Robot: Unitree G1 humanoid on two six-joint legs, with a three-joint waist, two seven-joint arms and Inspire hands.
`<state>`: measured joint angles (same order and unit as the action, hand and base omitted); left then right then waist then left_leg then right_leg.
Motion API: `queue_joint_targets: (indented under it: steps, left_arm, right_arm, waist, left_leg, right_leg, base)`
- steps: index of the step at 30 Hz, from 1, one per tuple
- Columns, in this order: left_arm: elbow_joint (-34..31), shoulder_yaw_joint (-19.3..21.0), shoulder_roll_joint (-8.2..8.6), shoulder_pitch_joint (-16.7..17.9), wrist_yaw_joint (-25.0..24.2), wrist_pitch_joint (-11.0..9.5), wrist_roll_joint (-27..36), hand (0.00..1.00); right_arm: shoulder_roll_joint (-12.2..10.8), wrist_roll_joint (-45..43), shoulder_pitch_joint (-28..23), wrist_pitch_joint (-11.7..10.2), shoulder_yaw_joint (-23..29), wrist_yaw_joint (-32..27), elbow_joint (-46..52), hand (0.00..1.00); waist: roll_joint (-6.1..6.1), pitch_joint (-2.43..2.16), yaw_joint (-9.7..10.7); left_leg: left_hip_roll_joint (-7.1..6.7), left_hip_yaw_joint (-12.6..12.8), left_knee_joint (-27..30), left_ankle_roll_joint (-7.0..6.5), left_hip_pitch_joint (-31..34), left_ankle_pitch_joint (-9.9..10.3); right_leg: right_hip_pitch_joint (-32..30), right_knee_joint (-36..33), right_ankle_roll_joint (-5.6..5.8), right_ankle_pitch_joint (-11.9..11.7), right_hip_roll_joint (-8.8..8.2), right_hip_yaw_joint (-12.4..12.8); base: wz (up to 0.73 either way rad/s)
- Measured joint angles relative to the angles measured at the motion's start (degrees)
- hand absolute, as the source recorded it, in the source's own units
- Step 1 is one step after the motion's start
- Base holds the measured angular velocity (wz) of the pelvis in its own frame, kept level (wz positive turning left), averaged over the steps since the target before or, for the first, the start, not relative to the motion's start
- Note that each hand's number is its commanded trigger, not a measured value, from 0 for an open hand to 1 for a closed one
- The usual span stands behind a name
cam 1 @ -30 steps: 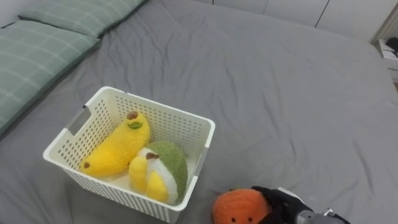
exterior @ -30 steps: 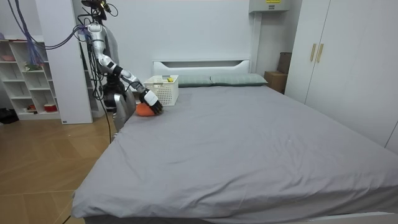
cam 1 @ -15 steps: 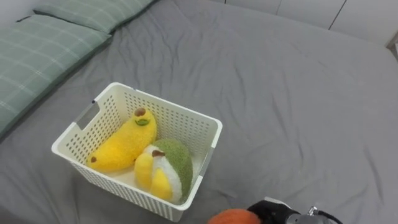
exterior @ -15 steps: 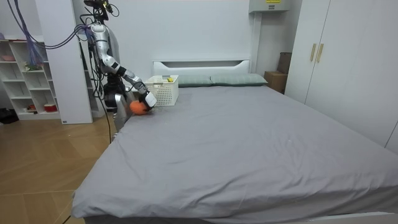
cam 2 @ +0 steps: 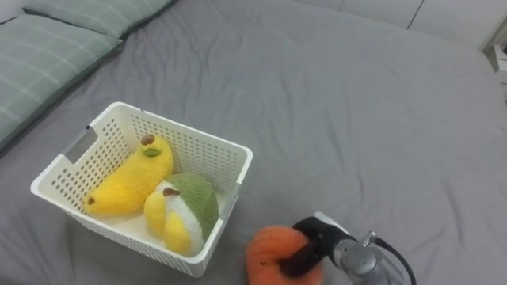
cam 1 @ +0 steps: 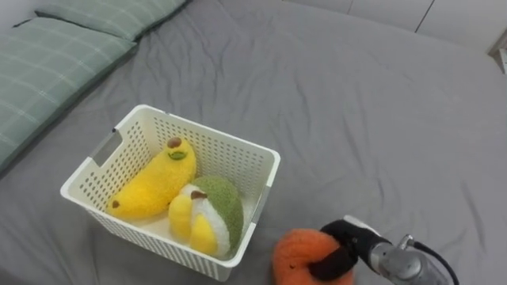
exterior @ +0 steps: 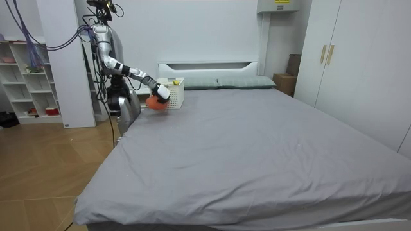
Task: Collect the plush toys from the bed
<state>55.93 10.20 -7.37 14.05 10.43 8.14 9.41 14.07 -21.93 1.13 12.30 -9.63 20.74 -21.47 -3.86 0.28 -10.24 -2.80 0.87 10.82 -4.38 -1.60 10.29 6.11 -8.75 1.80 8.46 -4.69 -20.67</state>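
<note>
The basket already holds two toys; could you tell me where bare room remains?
Bare room: the basket's far right corner, bordered by the banana toy, the green toy and the wall. The near side is crowded. The right hand holds the orange toy beside it.

Basket point(cam 1: 135, 233) sits on bed point(cam 1: 356, 119), toward its head end. Pillows point(cam 1: 55, 55) lie behind and left of it. In the basket: banana plush point(cam 1: 150, 182) at left, second plush toy point(cam 1: 210, 214) touching it at right, against the near right corner. Round plush toy point(cam 1: 297, 253) is off the bed, just right of the basket's near corner, in right hand point(cam 1: 339, 252). Robot stands at the bedside; shelf unit point(exterior: 26, 83) at room view's left, wardrobe point(exterior: 347, 64) at its right.
</note>
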Motion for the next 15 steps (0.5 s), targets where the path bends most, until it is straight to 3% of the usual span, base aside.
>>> queue_joint_targets:
  steps: [5, 11, 15]
  left_arm:
    - [0.02, 1.05, -0.12, 0.32, 0.31, -1.11, 0.12, 0.0]
    - [0.78, 1.1, -0.12, -0.16, 0.55, -1.67, 0.14, 0.0]
    - [1.3, 1.05, -0.16, -0.18, 0.58, -1.98, 0.11, 0.0]
  right_arm:
    - [0.53, 1.27, 0.03, -0.21, 4.56, -2.66, 5.38, 1.0]
    - [2.3, 2.94, 1.22, -0.21, 6.58, -3.63, 16.02, 1.0]
    - [2.32, 3.31, 2.33, -0.2, 7.05, -5.08, 19.67, 1.0]
  waist:
    - [-0.25, -0.16, 0.85]
    - [-0.24, -0.16, 1.95]
    - [-0.34, -0.11, 2.19]
  left_leg:
    - [0.01, 0.37, -0.04, -0.04, -0.02, -0.03]
    - [0.09, 0.72, -0.42, -0.05, -0.85, -0.04]
    - [0.04, 0.87, -0.51, -0.09, -0.99, -0.01]
  right_leg:
    - [-0.32, -0.35, 0.01, 0.01, 0.06, 0.18]
    - [-0.15, -0.89, 0.02, 0.02, 0.02, 1.09]
    - [-0.17, -0.97, 0.05, 0.03, 0.09, 1.53]
  base:
    - [-0.03]
    - [-0.04]
    - [-0.05]
